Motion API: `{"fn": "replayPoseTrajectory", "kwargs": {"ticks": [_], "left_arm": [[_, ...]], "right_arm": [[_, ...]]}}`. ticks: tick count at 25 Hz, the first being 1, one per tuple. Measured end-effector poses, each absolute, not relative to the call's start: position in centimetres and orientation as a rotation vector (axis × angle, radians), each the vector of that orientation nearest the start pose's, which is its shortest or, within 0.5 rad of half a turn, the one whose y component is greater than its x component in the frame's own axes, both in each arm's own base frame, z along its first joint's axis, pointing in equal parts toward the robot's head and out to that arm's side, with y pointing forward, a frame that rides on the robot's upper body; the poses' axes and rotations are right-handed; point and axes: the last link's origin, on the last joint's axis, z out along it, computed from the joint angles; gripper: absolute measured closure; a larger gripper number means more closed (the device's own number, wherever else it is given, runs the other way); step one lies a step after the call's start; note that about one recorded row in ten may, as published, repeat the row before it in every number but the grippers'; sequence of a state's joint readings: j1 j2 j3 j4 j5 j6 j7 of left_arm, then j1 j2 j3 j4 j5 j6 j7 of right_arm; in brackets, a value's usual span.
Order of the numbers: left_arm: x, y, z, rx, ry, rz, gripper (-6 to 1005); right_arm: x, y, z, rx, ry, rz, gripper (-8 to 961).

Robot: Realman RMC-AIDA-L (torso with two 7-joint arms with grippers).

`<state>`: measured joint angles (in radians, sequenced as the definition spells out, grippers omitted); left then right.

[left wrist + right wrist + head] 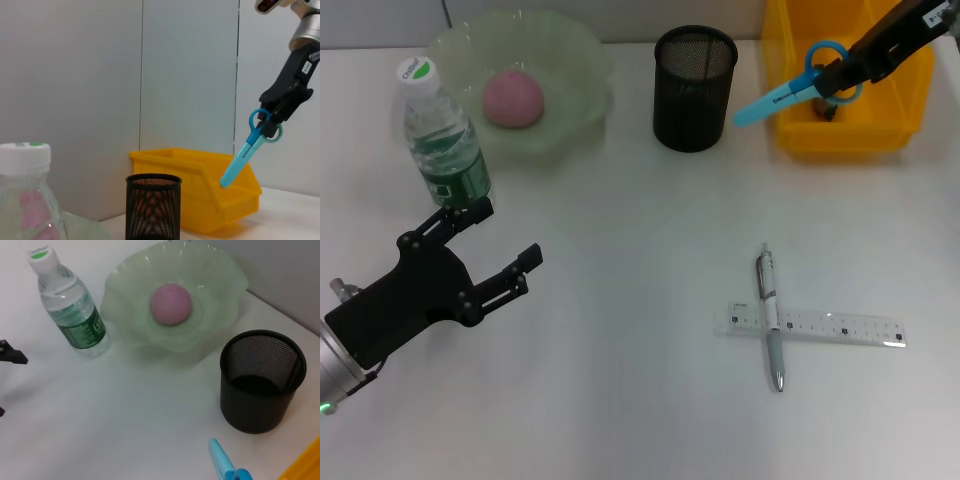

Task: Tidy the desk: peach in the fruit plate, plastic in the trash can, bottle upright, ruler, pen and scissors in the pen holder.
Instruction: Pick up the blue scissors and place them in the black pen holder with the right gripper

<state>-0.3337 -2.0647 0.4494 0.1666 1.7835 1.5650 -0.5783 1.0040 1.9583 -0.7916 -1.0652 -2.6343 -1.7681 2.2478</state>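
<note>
Your right gripper (836, 82) fingers pinch the scissors (790, 92) above the trash can (910, 110); next, carry them left over the pen holder (694, 88). Left gripper (495, 245), fingers spread, idles near the bottle (445, 135).

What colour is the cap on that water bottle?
The bottle has a white cap with a small green mark on top, clearest in the right wrist view.

This looks like an office or test room, with a plain white flat desk (620, 300), bare grey wall panels (100, 75) behind it, and a black wire-mesh pen cup (694, 88).
</note>
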Motion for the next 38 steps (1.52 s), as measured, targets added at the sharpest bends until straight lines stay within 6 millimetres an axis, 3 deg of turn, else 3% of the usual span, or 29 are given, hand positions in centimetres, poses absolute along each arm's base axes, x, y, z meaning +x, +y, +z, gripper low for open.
{"fn": "replayPoseTrajectory", "kwargs": {"ticks": [26,38], "left_arm": [[-32.5,25.4,-2.8,-2.295,-0.429,-0.880,174],[-32.5,25.5,-2.7,-2.293,-0.422,-0.879,174]], "right_arm": [[11.2,45.0,8.7,-2.593,0.758,-0.212,841],[10.6,46.4,4.8,-2.575,0.686,-0.237,838]]}}
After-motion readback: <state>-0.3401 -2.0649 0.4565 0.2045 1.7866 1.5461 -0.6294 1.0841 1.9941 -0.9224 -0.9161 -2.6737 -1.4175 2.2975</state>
